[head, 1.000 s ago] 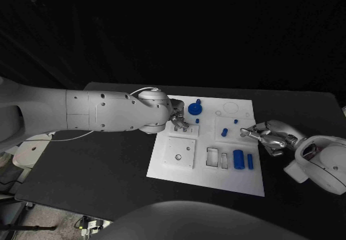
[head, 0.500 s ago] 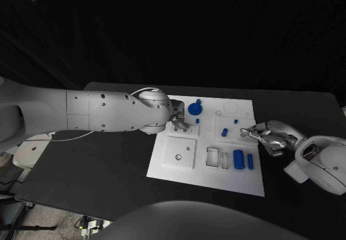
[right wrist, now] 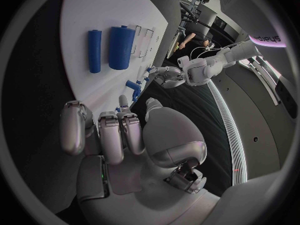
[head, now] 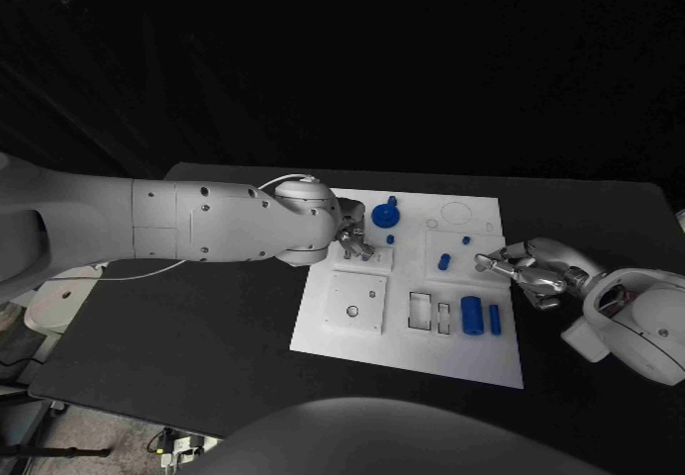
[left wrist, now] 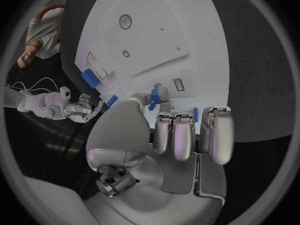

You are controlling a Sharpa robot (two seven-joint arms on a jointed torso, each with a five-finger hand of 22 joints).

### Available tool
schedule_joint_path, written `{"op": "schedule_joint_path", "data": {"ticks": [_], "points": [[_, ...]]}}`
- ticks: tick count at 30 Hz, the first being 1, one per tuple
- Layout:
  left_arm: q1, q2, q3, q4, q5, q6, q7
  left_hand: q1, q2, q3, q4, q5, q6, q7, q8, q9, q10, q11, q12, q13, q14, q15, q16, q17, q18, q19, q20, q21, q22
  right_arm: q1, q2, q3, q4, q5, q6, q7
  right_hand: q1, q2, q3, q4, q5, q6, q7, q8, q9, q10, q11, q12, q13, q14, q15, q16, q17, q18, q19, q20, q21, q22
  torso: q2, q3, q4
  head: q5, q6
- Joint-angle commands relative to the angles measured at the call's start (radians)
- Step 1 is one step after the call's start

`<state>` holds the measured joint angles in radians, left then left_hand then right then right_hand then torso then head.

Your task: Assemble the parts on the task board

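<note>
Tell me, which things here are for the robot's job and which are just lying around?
For the job:
- task board
- thick blue cylinder and thin blue cylinder, lying side by side
- blue knob piece
- small blue peg
- left hand and right hand

Just lying around:
- black table
- white cable under the left arm

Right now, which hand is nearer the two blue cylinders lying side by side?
Right. The right hand sits just beside the blue cylinders; the left hand is across the task board.
</note>
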<state>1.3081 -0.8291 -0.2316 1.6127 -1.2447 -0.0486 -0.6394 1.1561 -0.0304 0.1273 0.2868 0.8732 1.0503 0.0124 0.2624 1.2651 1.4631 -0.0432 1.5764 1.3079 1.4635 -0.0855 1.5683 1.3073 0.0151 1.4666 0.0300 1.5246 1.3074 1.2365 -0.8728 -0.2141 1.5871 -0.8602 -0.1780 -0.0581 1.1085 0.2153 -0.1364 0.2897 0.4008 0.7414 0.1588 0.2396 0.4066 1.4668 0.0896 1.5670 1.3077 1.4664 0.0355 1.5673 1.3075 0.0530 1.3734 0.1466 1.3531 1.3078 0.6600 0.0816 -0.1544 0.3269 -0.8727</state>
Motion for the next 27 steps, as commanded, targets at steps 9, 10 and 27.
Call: {"op": "schedule_joint_path", "data": {"ticks": [9,10,27], "points": [[-0.001,0.007,0.000,-0.004,-0.012,0.012,0.002,0.012,0.003,0.007,0.001,-0.007,-0.008,0.003,-0.001,0.002,0.108,-0.004,-0.006,0.263,0.107,-0.004,0.002,0.263,-0.002,0.072,-0.006,-0.008,0.246,-0.003,0.000,0.000,0.000,-0.004,0.009,0.008,0.005,0.005,-0.003,-0.001,0.005,0.000,0.009,-0.002,-0.002,0.104,0.007,0.004,0.263,0.104,0.004,0.003,0.263,0.013,-0.007,0.003,-0.004,0.176,0.000,-0.0003,0.0007,0.000,0.000],[-0.001,0.007,0.000,-0.005,-0.012,0.013,0.002,0.012,0.003,0.007,0.001,-0.007,-0.008,0.003,-0.001,0.002,0.108,-0.004,-0.006,0.263,0.107,-0.004,0.002,0.263,-0.002,0.072,-0.006,-0.008,0.246,-0.003,0.000,0.000,0.000,-0.004,0.009,0.008,0.005,0.005,-0.003,-0.001,0.005,0.000,0.009,-0.002,-0.002,0.104,0.007,0.004,0.263,0.104,0.004,0.003,0.263,0.013,-0.007,0.003,-0.004,0.176,-0.001,-0.0003,0.0005,0.001,0.000],[-0.003,0.010,0.000,-0.009,-0.007,0.016,0.002,0.013,0.004,0.009,0.001,-0.009,-0.009,0.003,-0.001,0.002,0.108,-0.004,-0.006,0.263,0.107,-0.004,0.002,0.263,-0.001,0.071,-0.006,-0.009,0.245,-0.007,0.001,0.000,-0.002,-0.004,0.009,0.009,0.004,0.005,-0.004,0.000,0.005,0.000,0.009,-0.002,-0.002,0.104,0.007,0.004,0.263,0.104,0.004,0.003,0.263,0.013,-0.009,0.003,-0.005,0.175,0.001,-0.0005,-0.0005,0.001,0.000]]}}
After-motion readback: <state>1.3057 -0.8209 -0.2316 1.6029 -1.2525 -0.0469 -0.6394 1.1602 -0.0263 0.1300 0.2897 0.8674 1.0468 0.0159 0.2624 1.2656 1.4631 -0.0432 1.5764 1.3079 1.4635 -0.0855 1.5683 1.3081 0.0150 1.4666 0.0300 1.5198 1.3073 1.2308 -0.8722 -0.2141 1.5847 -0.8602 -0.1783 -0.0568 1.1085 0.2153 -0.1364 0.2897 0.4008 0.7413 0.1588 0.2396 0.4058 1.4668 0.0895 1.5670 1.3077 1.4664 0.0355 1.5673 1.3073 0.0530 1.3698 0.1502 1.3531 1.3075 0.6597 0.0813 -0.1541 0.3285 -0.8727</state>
